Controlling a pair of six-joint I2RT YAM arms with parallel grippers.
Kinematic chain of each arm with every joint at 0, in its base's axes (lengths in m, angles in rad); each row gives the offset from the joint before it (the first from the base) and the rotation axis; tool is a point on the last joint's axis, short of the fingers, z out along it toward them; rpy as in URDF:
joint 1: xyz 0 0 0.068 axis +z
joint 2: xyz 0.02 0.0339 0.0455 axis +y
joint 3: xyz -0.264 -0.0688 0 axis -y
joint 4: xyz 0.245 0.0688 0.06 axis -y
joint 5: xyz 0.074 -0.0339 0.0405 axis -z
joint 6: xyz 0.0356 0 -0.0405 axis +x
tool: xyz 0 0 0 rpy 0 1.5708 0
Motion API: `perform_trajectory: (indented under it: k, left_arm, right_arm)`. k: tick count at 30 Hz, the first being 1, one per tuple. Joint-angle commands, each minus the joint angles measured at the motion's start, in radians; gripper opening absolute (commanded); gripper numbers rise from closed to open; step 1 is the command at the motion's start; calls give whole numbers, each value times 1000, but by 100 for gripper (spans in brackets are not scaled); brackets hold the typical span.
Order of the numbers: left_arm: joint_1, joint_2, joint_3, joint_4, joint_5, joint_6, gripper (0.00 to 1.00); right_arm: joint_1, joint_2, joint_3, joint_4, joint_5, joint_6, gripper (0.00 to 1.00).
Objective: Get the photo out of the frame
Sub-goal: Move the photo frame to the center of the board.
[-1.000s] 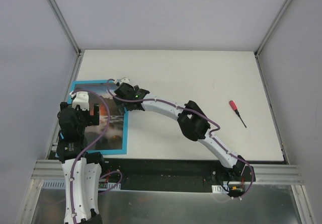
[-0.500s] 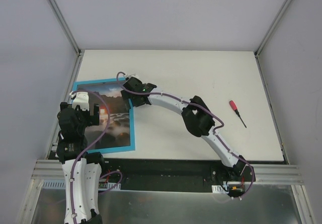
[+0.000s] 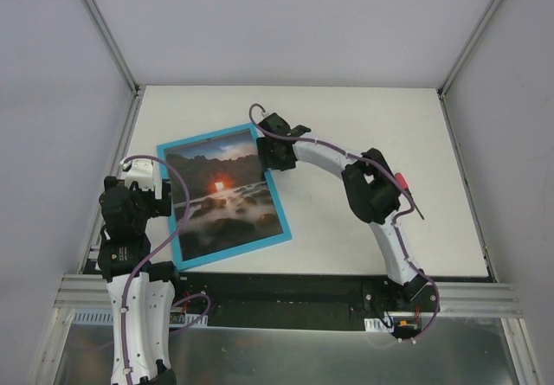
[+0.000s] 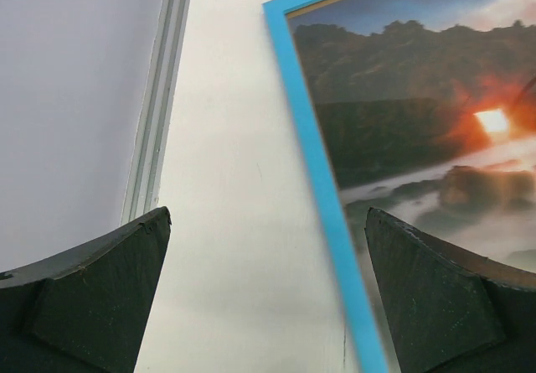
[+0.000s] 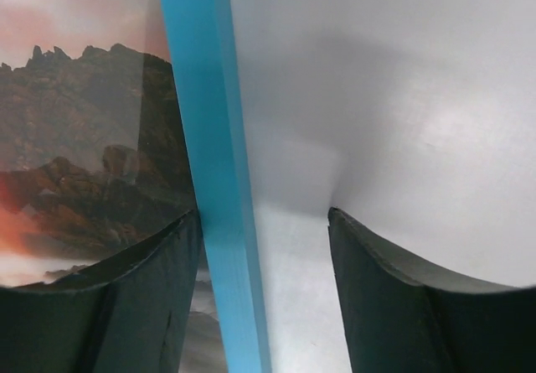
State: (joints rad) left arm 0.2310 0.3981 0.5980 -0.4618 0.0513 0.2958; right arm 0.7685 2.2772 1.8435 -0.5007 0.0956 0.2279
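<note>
The frame (image 3: 234,253), bright light blue, lies flat and skewed on the white table left of centre. In it sits the photo (image 3: 225,199) of dark rocks with an orange glow. My right gripper (image 3: 270,153) is at the frame's upper right corner and is open. Its jaws straddle the blue rail (image 5: 209,155). One finger is over the photo (image 5: 84,121) beside the rail, the other stands apart on bare table; gripper (image 5: 263,222). My left gripper (image 3: 161,196) is open at the frame's left edge, over the table. The rail (image 4: 311,151) runs between its jaws, near the photo (image 4: 419,96); gripper (image 4: 268,222).
A red-handled screwdriver (image 3: 403,182) lies at the right, partly behind my right arm's elbow. The table's left metal rail (image 4: 159,105) and the grey side wall stand close to my left gripper. White table (image 3: 346,117) stretches behind and to the right of the frame.
The frame with the photo has slid right and turned, its bottom end swinging toward the table's middle along with my right gripper. The right jaws have narrowed. My left arm has stayed put.
</note>
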Motion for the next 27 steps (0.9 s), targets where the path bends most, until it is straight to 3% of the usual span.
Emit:
perform_trajectory:
  k: [1,3,18,23,27]
  left_arm:
    - [11,-8,-7,17,27,-15,99]
    - [11,-8,-7,18,28,-17,99]
    - [11,-4,-10,18,58,-14,99]
    - [11,-7,-10,18,67,-12,99]
    - [11,-10,-12,18,79,-11,99]
  right_arm:
    - [-73,-128,-87,-18,-7,-21,61]
    - [-104,-157,-127,-16,-10,-24,56]
    - [-360,-378,-461,47,-13,-29,44]
    - [-417,-452,-524,59,-4,-62,35]
    - [-445,-473,-529,56,-60,-137,34]
